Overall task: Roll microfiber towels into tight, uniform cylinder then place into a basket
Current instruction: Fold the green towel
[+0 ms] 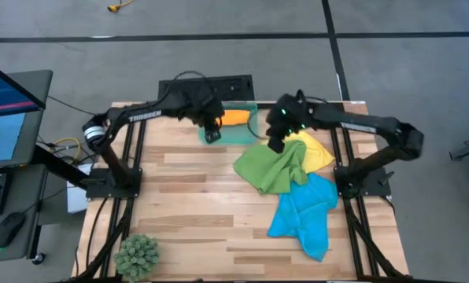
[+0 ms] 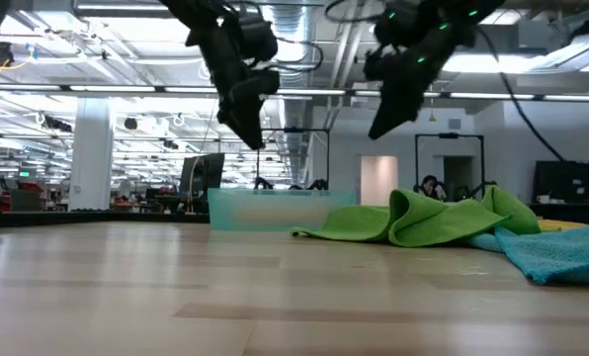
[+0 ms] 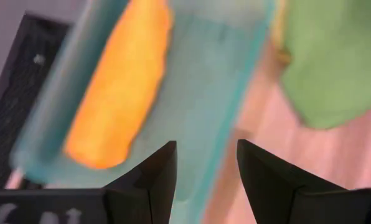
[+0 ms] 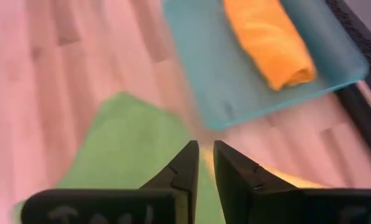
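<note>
rolled orange towel [image 1: 235, 117] lies lengthwise in basket [image 1: 246, 134]

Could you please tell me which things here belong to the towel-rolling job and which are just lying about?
Job:
orange roll, already in the basket
green towel
yellow towel
blue towel

Lying about:
plant ball
black box behind the basket

One rolled towel [image 1: 234, 118] in the basket [image 1: 247, 133]
</note>
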Robot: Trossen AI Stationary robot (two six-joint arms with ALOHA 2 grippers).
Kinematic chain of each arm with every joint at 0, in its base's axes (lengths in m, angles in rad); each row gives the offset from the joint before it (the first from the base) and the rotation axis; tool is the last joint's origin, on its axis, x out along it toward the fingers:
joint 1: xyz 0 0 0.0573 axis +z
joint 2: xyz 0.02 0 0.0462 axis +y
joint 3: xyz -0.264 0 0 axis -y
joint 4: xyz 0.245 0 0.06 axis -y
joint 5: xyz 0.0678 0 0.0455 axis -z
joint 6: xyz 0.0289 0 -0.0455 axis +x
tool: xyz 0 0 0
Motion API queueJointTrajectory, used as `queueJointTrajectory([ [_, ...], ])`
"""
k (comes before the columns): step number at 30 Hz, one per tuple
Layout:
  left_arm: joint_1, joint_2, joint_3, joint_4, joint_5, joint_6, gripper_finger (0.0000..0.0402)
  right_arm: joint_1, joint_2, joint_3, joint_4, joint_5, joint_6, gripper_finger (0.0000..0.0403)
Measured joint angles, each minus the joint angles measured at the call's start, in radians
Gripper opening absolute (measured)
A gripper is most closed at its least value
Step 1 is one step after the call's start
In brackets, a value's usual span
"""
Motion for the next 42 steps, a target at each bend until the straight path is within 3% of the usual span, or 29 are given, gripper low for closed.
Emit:
queueJointTrajectory([
  [11, -0.269, -0.064, -0.331, 0.566, -0.024, -0.054, 0.0159, 0.323, -0.184, -0.218, 0.089, 0.289, 0.289, 0.0070],
  [17, -0.389, -0.064, -0.377, 0.672, -0.129, -0.046, 0.0159, 0.520, -0.188, -0.235, 0.082, 0.476, 0.425, 0.0070],
  [25, -0.427, -0.064, -0.465, 0.883, -0.142, -0.052, 0.0159, 0.706, -0.184, -0.236, 0.088, 0.686, 0.503, 0.0070],
  [32, -0.417, -0.053, -0.505, 0.954, -0.142, -0.112, 0.0159, 0.740, -0.184, -0.236, 0.088, 0.717, 0.462, 0.0070],
  [42, -0.417, 0.165, -0.382, 1.004, -0.187, -0.121, 0.0137, 0.705, -0.183, -0.236, 0.053, 0.687, 0.405, 0.0070],
])
